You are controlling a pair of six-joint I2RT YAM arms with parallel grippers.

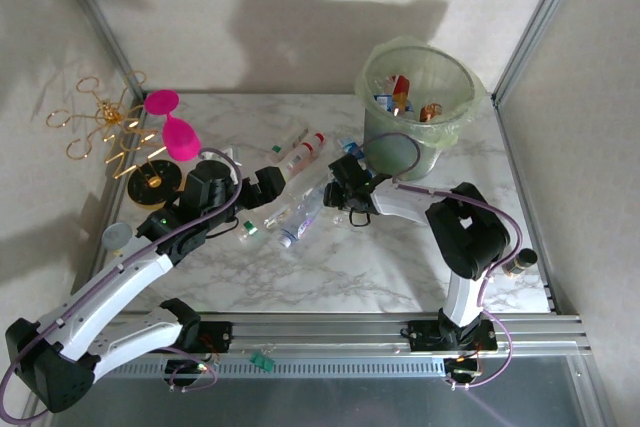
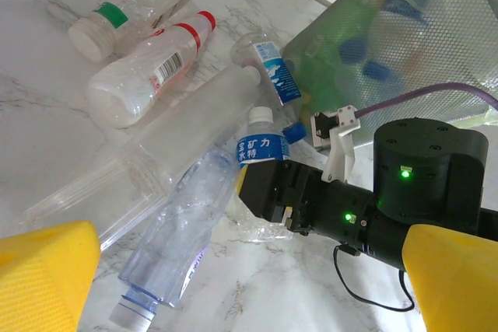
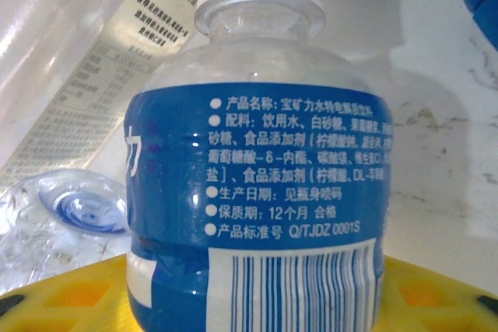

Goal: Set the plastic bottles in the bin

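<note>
My right gripper [image 3: 257,295] is shut on a blue-labelled bottle [image 3: 257,176] with a white cap, its yellow fingers on either side of the body. Seen from the left wrist, that bottle [image 2: 261,145] lies among other plastic bottles on the marble: a crushed clear one [image 2: 179,223], a red-capped one [image 2: 148,68] and a green-ringed one [image 2: 132,1]. My left gripper [image 2: 249,293] hangs open above the crushed bottle, holding nothing. From above, the left gripper [image 1: 264,185] and right gripper [image 1: 340,182] flank the pile. The pale-green bin [image 1: 435,147] stands at the back right with several bottles [image 1: 405,92] inside.
A long clear plastic bottle [image 2: 124,172] lies among the others. A pink goblet [image 1: 175,132] and a gold wire stand [image 1: 105,127] stand at the back left. A brown bottle [image 1: 518,263] stands at the table's right edge, a grey lid [image 1: 117,237] at the left.
</note>
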